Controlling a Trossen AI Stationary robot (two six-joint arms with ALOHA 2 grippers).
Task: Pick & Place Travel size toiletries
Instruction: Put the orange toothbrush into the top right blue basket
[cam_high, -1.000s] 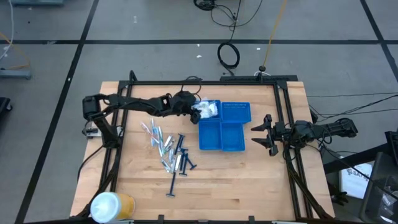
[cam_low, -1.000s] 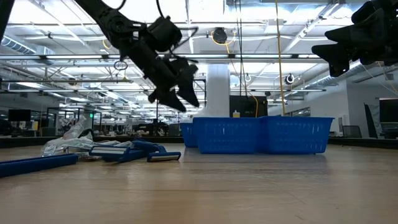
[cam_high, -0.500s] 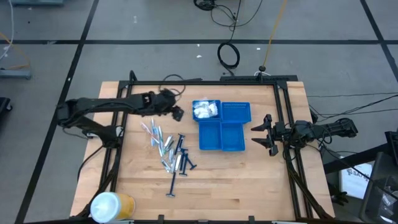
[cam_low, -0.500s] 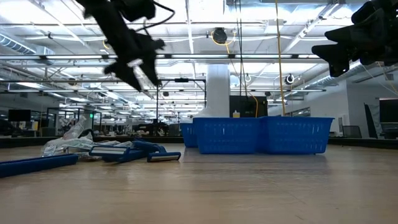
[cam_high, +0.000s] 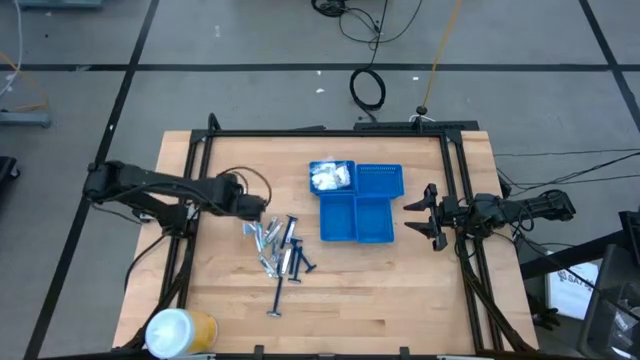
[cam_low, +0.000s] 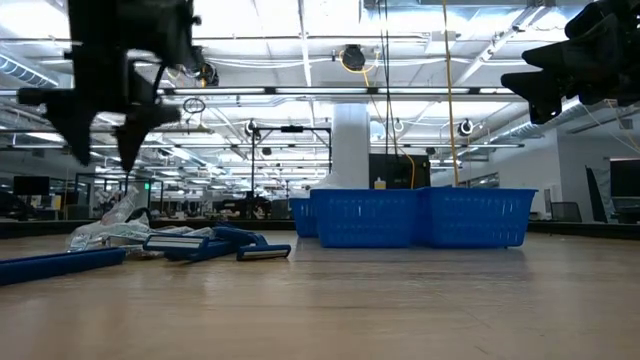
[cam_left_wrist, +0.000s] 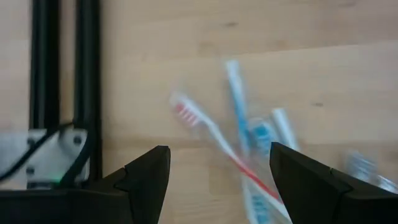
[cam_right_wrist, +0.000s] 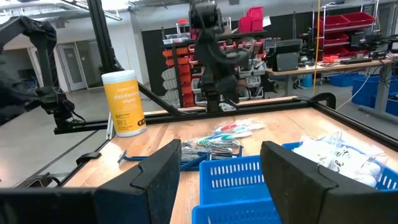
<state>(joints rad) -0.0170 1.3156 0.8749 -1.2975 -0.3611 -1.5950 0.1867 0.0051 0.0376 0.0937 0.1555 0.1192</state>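
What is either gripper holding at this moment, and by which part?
Nothing is held. The left gripper hangs open above the toothbrushes in the pile, with nothing between its fingers. The right gripper waits open and empty beside the blue tray.

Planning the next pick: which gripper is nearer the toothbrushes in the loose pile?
Left. The left gripper hovers open right over the toothbrushes; the right gripper waits beyond the blue tray, near the table's right edge.
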